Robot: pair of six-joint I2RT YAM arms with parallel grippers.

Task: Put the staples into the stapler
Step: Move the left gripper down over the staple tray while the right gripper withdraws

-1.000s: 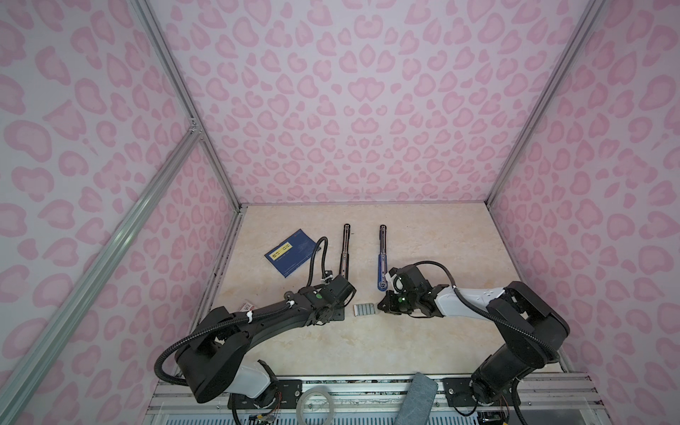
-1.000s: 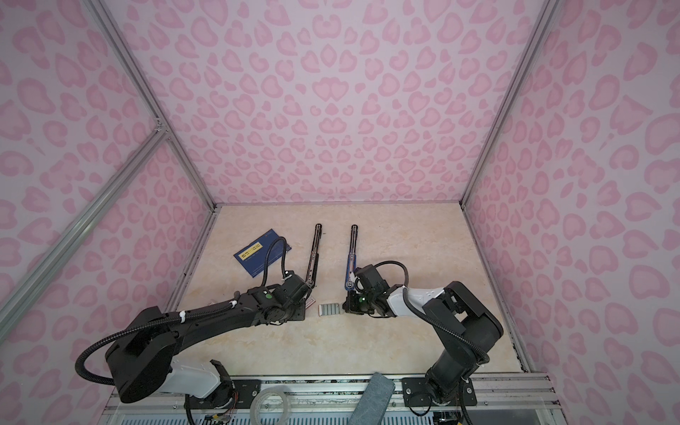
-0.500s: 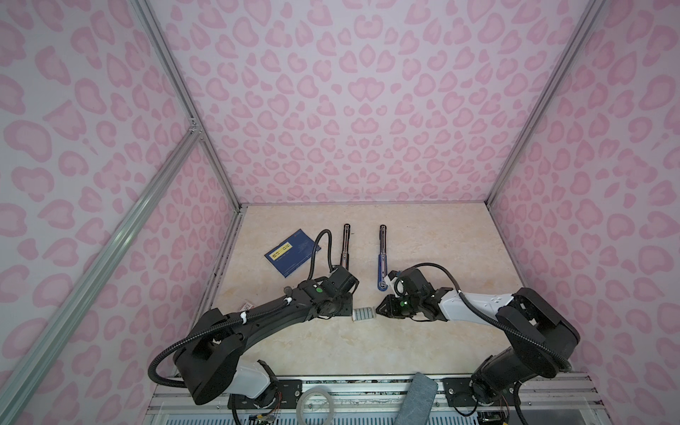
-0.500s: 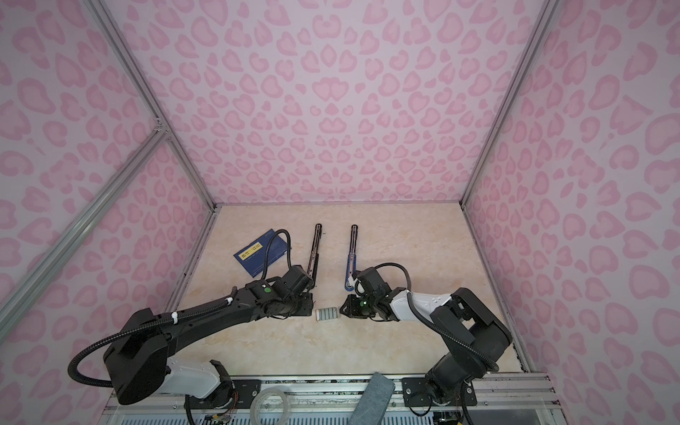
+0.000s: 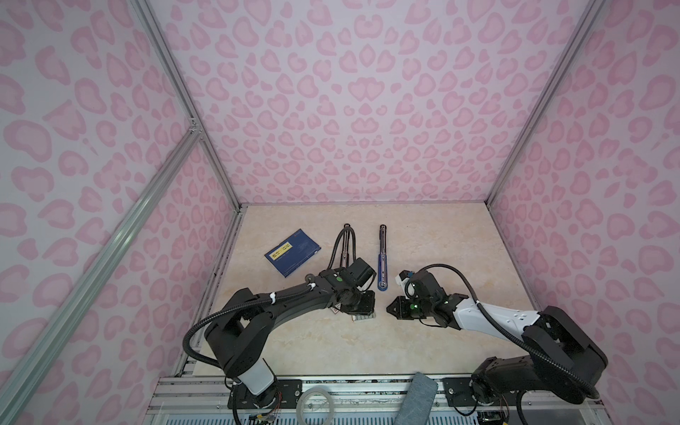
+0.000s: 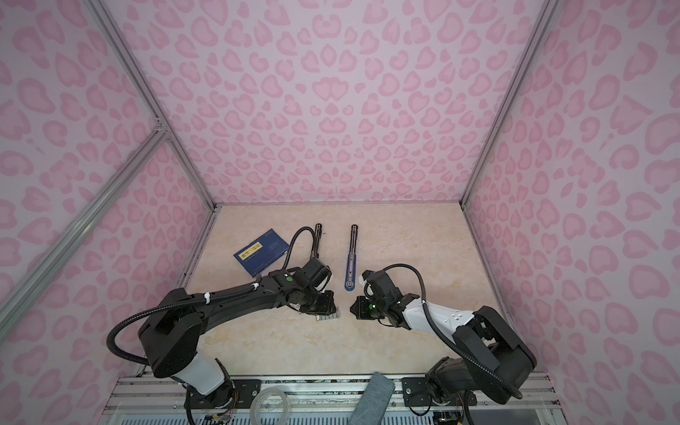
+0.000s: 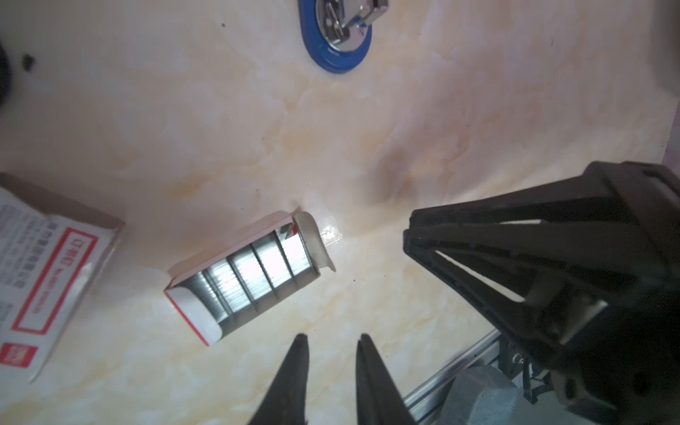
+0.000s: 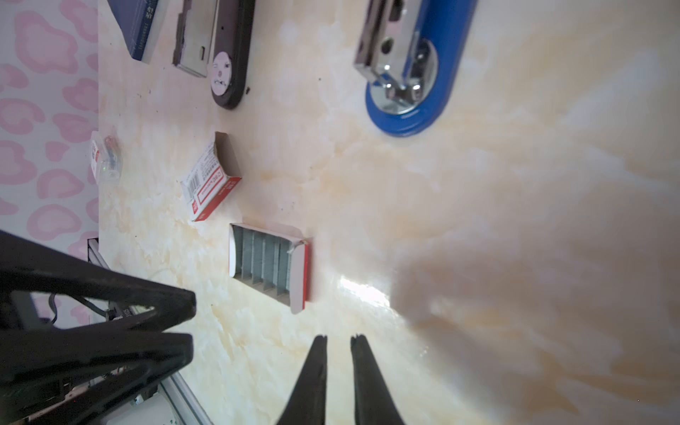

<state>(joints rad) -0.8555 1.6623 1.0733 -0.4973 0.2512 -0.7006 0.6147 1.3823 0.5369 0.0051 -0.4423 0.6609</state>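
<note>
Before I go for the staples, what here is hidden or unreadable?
Staples: in both top views mostly under the left pincer; only an edge shows.
Blue stapler: both wrist views cut it off at the picture edge; top views too small to show whether its channel is empty.
White box print: blurred in the left wrist view, too small in the right wrist view.
Dark stapler: the left arm's cable crosses it in both top views.
</note>
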